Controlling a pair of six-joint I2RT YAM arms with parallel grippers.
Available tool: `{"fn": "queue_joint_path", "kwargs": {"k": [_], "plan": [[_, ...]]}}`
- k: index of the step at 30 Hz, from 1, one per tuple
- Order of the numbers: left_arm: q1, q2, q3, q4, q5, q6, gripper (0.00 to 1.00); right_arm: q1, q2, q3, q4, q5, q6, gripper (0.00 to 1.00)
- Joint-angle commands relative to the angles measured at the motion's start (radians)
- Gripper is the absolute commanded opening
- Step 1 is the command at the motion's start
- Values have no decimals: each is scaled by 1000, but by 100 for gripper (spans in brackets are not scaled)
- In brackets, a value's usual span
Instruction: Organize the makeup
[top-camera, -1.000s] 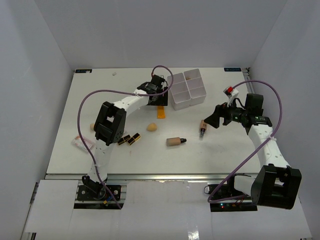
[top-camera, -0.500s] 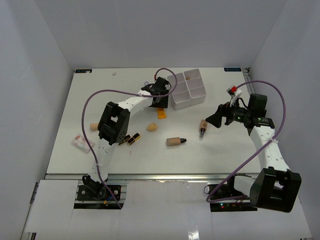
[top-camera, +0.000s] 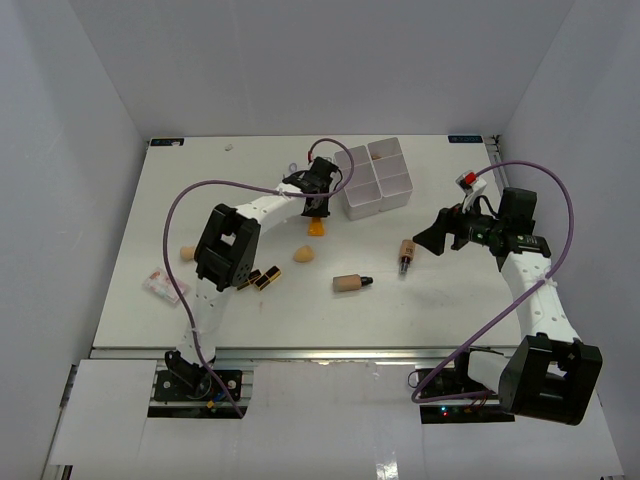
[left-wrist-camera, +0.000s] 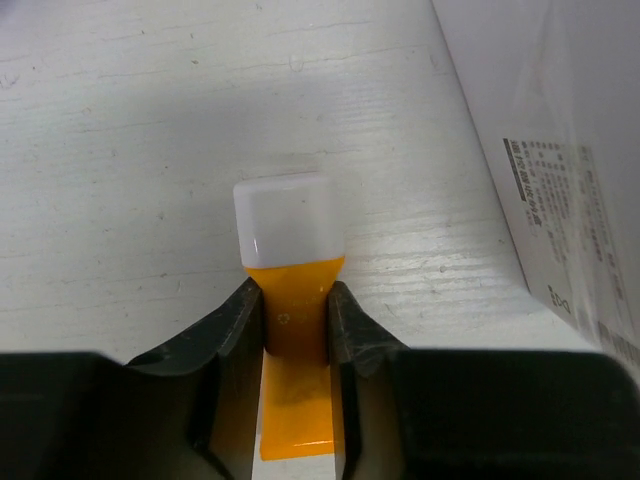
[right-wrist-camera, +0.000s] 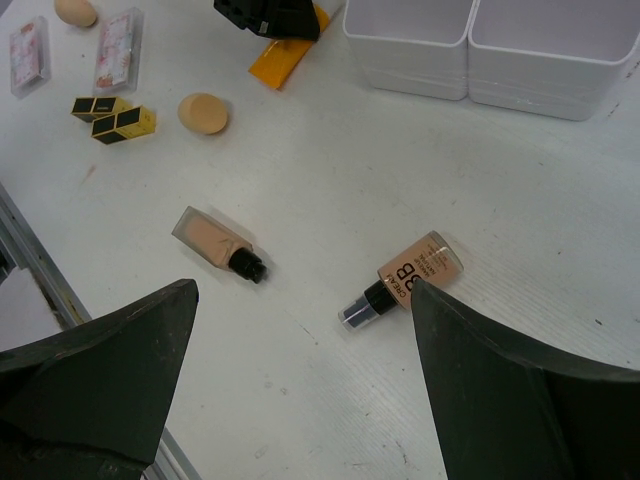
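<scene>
Right now my left hand is clenched on the orange tube just below its white cap, down on the counter beside the white box. It looks light, soft-bodied and slick, so near the stiff cap seems safest. My right hand hangs released.

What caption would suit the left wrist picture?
Left gripper pinches an orange white-capped tube beside the white box.
</scene>
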Motion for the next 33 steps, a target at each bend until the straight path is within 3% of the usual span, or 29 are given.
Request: {"fn": "queue_joint_path", "kwargs": {"k": [1,5,12,17,23,33], "plan": [[-3,-63,-65,6,-17,-14,23,-11,-3,-12,29,-29,5,93],[-3,-191,-161,94,-3,-10,18,-13,-6,-12,29,-33,6,93],[-3,-427,-374,334,94,39,18,-17,-9,-12,31,-46,7,94],[-3,-494,-407,434,249,68,19,-17,-6,-12,31,-48,7,94],[-15,-474,-335,598,425,148,19,-19,-3,-15,32,-48,6,94],[-15,-204,-17,892,644,203,22,-19,13,-20,37,-48,7,94]]}}
